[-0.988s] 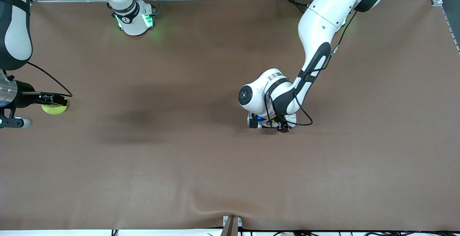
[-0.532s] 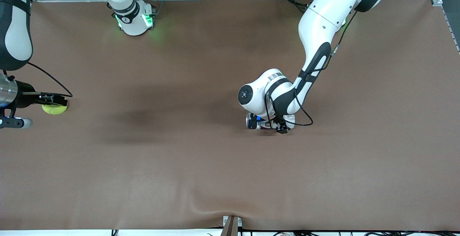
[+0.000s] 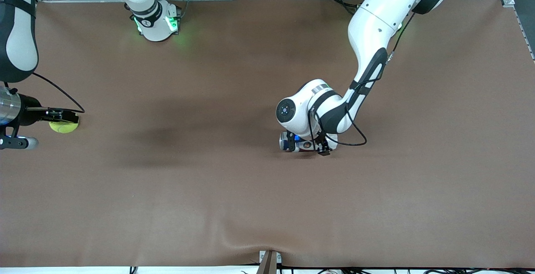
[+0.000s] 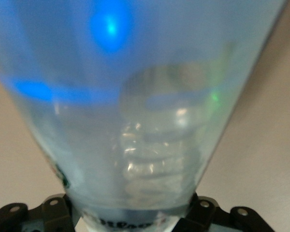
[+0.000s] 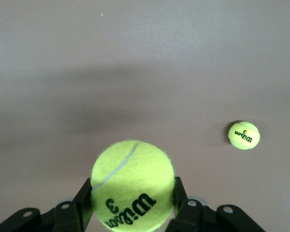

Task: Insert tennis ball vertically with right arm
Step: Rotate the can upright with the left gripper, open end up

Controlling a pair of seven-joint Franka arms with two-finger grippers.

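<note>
My right gripper (image 5: 133, 195) is shut on a yellow-green tennis ball (image 5: 132, 181) above the table at the right arm's end. In the front view a ball (image 3: 63, 127) shows at the right gripper (image 3: 62, 116), partly hidden by a finger. A second tennis ball (image 5: 244, 135) lies on the table in the right wrist view. Near the table's middle a clear ball can (image 3: 288, 141) lies low under the left wrist. My left gripper (image 4: 135, 215) is shut on this can (image 4: 135, 106), which fills the left wrist view. The left gripper (image 3: 313, 144) is mostly hidden by its arm.
The brown table cover (image 3: 209, 190) spreads wide around both arms. The right arm's base (image 3: 156, 21) glows green at the table's back edge. A small bracket (image 3: 268, 261) sits at the edge nearest the front camera.
The left hand and the can have shifted a little toward the right arm's end, and more of the can's end now shows. The right arm and its ball have stayed put.
</note>
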